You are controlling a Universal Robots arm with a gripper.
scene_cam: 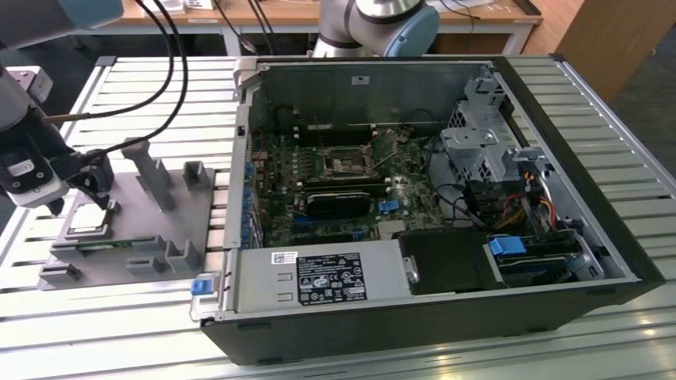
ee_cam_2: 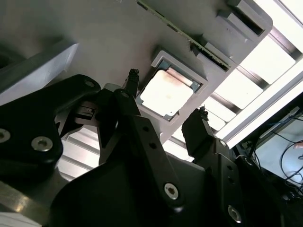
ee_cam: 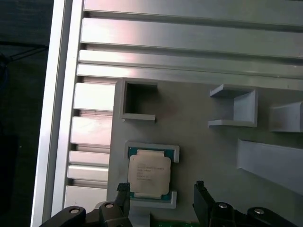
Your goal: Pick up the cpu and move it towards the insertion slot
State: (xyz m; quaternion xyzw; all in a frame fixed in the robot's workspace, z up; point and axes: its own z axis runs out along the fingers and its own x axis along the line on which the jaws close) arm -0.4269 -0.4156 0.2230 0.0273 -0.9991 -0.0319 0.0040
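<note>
The cpu (scene_cam: 89,221) is a small silvery square chip lying flat in a shallow pocket at the left edge of the grey fixture (scene_cam: 148,231). My gripper (scene_cam: 95,198) hangs just above it, open. In both wrist views the chip (ee_cam_2: 166,92) (ee_cam: 149,175) lies below and between the black fingertips (ee_cam_2: 133,76) (ee_cam: 123,188), which stand apart from it; the gripper (ee_cam_2: 167,94) (ee_cam: 161,186) holds nothing. The insertion slot (scene_cam: 347,164), a shiny metal frame with a dark centre, sits on the motherboard inside the open computer case, well to the exterior view's right of the gripper.
The black computer case (scene_cam: 591,237) lies open on a slatted aluminium table (scene_cam: 158,87). Upright posts (scene_cam: 148,170) rise from the fixture beside the gripper. A thin green memory stick (ee_cam_2: 180,30) lies in the fixture by the chip. Cables (scene_cam: 174,63) hang over the table.
</note>
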